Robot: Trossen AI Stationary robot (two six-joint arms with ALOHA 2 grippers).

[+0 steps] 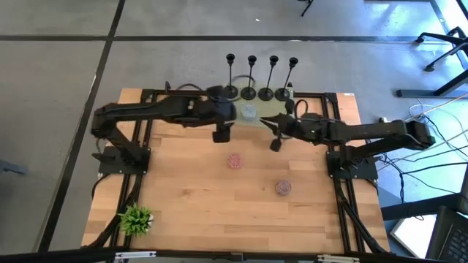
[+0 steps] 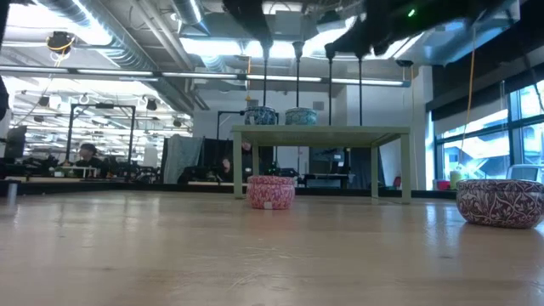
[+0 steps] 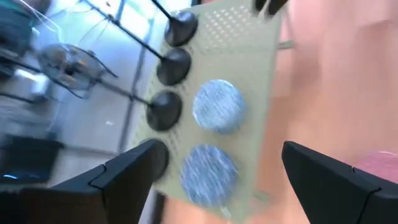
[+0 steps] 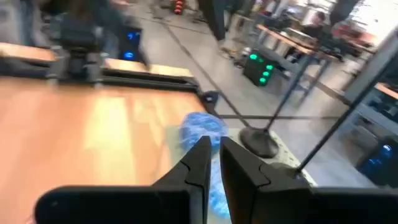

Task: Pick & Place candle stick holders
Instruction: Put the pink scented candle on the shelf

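Office background fills low view; overhead shows left end effector [image 1: 221, 136] wide, right end effector [image 1: 276, 145] closed, empty

Light wooden table [image 1: 190, 190] with a black metal frame along its left and right sides. On the boards: a pink patterned bowl [image 1: 235, 161] near the middle, a darker patterned bowl [image 1: 283, 188] nearer and to the right, well apart from the first, and a small green plant [image 1: 136, 218] at the near left corner. At the far edge, a small pale green stand [image 2: 321, 133] on thin legs, bearing two blue patterned bowls [image 3: 217, 106] side by side and, along its far side, four black candle stick holders [image 1: 262, 93] upright in a row, bases close together.
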